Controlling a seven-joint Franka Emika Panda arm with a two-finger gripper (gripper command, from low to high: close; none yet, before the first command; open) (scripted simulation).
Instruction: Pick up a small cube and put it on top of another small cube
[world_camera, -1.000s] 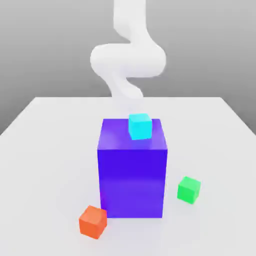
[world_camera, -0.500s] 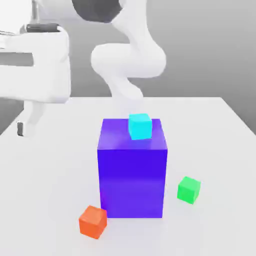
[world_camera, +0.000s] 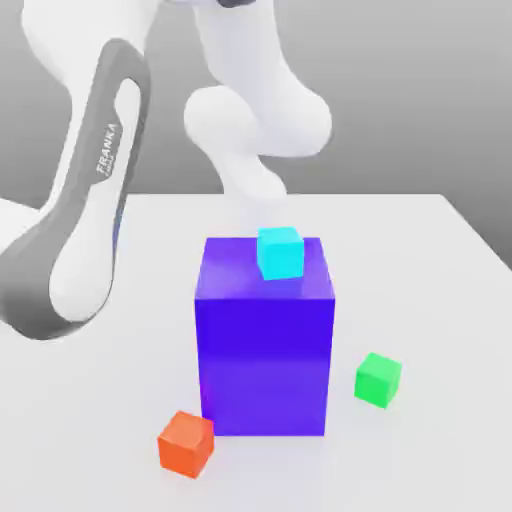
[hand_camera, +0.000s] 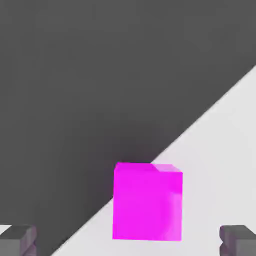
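**Gripper open above magenta cube; nothing held**

Gripper (hand_camera: 128, 241) fingers stand wide apart, one fingertip (hand_camera: 18, 239) at each lower corner of the hand view, with nothing between them. A magenta cube (hand_camera: 147, 201) sits on the white table (hand_camera: 220, 150) in that view, lying in line with the gap between the fingers but clear of both; no contact is seen. The table edge runs diagonally just behind the cube, with dark floor beyond.

No containers are in the scene. The one supporting object is a large blue block (world_camera: 265, 340) standing upright at the middle of the table (world_camera: 420, 240) in the exterior view. A small cyan cube (world_camera: 280, 252) rests on its top face, near the middle.

An orange cube (world_camera: 186, 443) lies on the table just beside the block's front corner toward the exterior view's left. A green cube (world_camera: 378, 379) lies near the block on the exterior view's right, apart from it.

The arm (world_camera: 85, 220) reaches down on the exterior view's left.
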